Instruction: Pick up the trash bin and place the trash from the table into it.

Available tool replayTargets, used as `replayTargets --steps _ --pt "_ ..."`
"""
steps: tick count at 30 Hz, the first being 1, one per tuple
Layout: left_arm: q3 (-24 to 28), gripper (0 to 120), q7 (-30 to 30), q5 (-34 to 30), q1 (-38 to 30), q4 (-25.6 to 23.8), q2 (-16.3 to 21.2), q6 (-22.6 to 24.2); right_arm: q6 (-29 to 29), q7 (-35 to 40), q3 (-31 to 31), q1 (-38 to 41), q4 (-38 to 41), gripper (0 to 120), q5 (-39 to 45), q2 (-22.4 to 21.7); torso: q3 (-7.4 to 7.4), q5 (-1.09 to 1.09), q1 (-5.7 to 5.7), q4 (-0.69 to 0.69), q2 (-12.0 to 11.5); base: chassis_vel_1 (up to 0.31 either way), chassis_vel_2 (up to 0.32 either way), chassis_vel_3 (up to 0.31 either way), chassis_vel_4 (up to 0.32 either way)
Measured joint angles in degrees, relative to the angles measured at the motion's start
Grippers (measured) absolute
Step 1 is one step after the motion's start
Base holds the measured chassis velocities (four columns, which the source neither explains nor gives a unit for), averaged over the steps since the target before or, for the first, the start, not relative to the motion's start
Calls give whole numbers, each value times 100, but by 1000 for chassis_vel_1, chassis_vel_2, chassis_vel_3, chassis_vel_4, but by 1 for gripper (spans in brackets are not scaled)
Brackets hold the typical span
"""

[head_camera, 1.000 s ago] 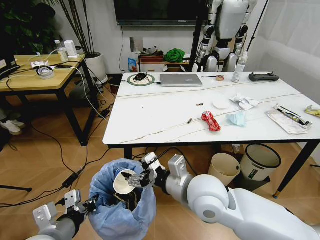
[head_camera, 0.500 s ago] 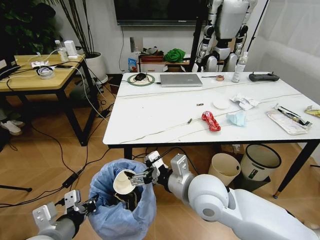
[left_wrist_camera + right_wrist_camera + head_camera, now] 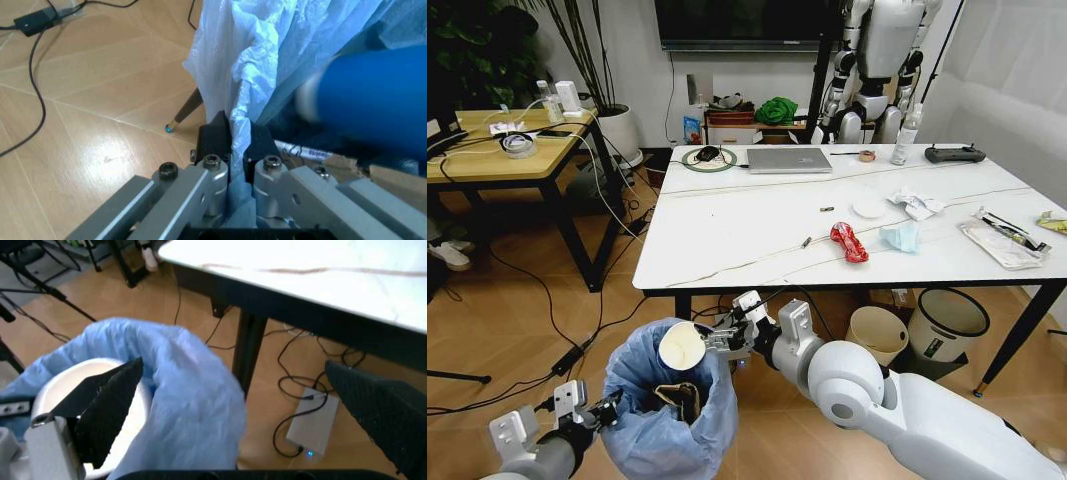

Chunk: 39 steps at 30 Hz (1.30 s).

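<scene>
Head view: the trash bin (image 3: 670, 410), lined with a light-blue bag, is held off the floor at the near left, its bag rim pinched by the left gripper (image 3: 605, 408). A blue paper cup (image 3: 681, 346), white inside, sits at the bin's mouth, just beside the right gripper (image 3: 727, 340), whose fingers are spread and released. Brown cardboard (image 3: 679, 398) is seen inside the bin. On the counter (image 3: 727, 230), well apart to the far right, a red wrapper (image 3: 848, 241), a pale blue mask (image 3: 901, 237), white tissues (image 3: 916, 203) and a clear plastic package (image 3: 999, 243) are left uncollected.

Left wrist view: the left gripper (image 3: 233, 150) is clenched on a fold of the bag. Should the thin plastic slip or tear, the bin would probably drop.

Right wrist view: the right gripper (image 3: 233, 405) hangs open above the bag's edge, the cup (image 3: 87, 390) beside one finger. The cup is judged liable to tip outside if caught on the rim.

No legible brand or writing is seen.
</scene>
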Motion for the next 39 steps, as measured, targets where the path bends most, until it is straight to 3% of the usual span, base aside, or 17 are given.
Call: replayTargets --steps 11,17,23,29,39 --pt "9 0 28 76 -31 78 1 1 85 -24 276 -21 68 100 -90 14 0 0 0 0 0 0 0 0 0" --pt "66 0 371 706 -24 169 23 -22 396 74 1024 -83 49 100 -119 -56 0 -1 0 1 0 0 0 0 0" --pt "179 0 824 1171 -35 256 126 -69 617 174 2421 -744 -261 100 -108 -155 0 1 0 -2 0 0 0 0 0" --pt "187 0 660 931 -85 310 122 -70 638 179 2934 -740 -660 100 -10 -62 0 0 -1 0 0 0 0 0 0" --pt "182 0 252 275 -217 340 87 -41 660 112 2712 -209 -1732 100 -400 378 1 0 0 2 0 0 0 0 0"
